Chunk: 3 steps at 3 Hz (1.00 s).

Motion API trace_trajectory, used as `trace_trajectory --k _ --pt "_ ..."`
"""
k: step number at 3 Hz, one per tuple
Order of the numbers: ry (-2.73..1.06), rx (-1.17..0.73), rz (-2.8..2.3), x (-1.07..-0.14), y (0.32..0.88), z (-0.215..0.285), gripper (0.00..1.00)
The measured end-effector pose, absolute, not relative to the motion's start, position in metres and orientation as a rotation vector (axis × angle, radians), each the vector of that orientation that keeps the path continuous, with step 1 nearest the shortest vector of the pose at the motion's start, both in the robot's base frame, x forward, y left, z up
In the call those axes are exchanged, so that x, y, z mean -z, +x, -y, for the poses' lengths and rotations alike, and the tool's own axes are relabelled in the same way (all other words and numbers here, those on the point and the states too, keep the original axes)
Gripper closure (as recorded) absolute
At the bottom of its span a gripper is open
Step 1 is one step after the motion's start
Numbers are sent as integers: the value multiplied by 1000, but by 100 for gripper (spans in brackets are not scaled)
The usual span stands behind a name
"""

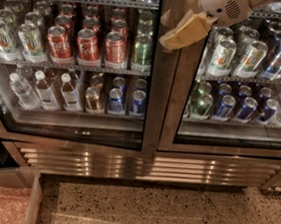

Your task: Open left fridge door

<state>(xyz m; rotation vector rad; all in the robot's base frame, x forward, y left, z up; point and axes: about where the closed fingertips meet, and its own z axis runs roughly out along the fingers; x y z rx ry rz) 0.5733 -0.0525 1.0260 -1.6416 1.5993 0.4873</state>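
Observation:
The fridge (145, 164) is a wide two-door steel drinks cooler with a louvred base grille. The left fridge door (81, 57) is a glass pane in a steel frame, with red cola cans and water bottles behind it. It looks swung slightly out at its lower edge. My gripper (182, 26), with tan fingers (186, 31), is at the top centre, in front of the steel posts between the two doors, at the left door's right edge. The arm's white wrist (224, 7) reaches in from the upper right.
The right glass door (244, 75) shows green-and-white and blue cans. A clear bin (3, 199) with pinkish wrap stands on the speckled floor (160, 211) at the lower left.

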Motion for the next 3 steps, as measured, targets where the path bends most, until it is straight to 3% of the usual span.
trace_trajectory --k 1,3 --pt "-1667 -579 -1622 -1014 539 46 0" --pt "-1679 -752 -1656 -1000 474 39 2"
